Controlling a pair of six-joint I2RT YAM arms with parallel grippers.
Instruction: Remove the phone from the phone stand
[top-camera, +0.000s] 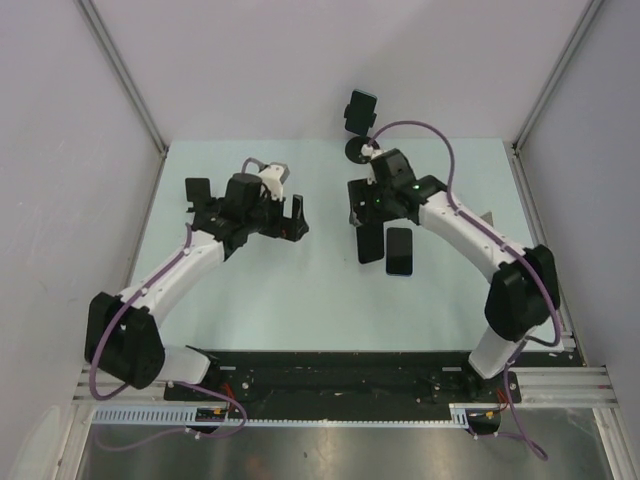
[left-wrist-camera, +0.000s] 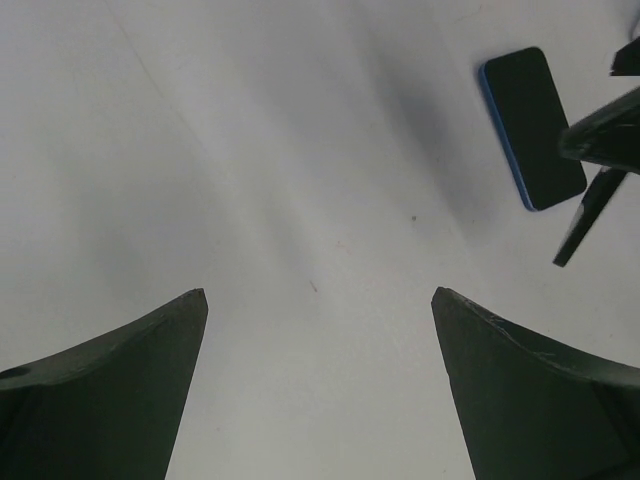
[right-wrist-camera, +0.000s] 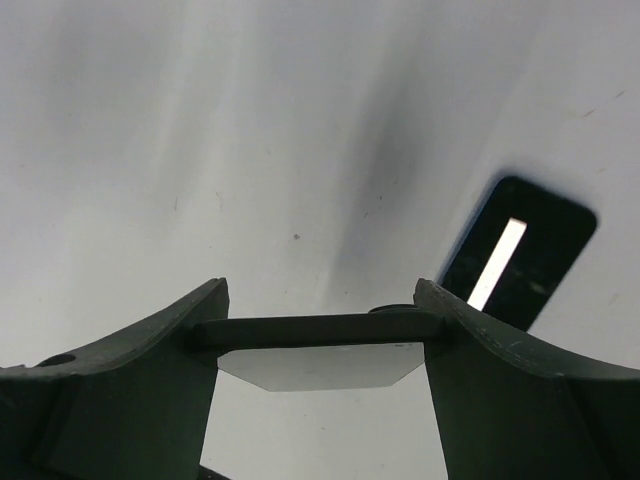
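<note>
1. Pale-green table (top-camera: 300, 300): carries the whole set-up. The phone stand (top-camera: 360, 112) stands at its far edge and is the reference for the places below.
2. Right arm (top-camera: 470, 235): reaches in to the near side of the stand. Its purple cable (top-camera: 430, 130) loops up just right of the stand. The right gripper (right-wrist-camera: 320, 300) is clenched on a flat object (see 6).
3. Left arm (top-camera: 170, 275): well left of the stand and nearer the bases. The left gripper (left-wrist-camera: 320, 300) is fully released, with only bare table between its fingers.
4. Stand: upright on a round base (top-camera: 356, 150), with a dark block at its head. From above I cannot tell whether that is the bare cradle or something still in it.
5. Phone (top-camera: 400, 250): black screen, blue edge. It lies flat and screen-up on the table, on the near side of the stand, slightly right and well apart from it. No gripper touches it. Judgement: if this is the unit meant, the removal itself is done.
6. Dark slab (right-wrist-camera: 320, 330): thin, spans the right jaws and touches both fingers, on the near side of the stand. Identity unclear, possibly a second handset. Judgement: what is left is to set it down and retreat. The cable beside the stand is the only likely snag.
</note>
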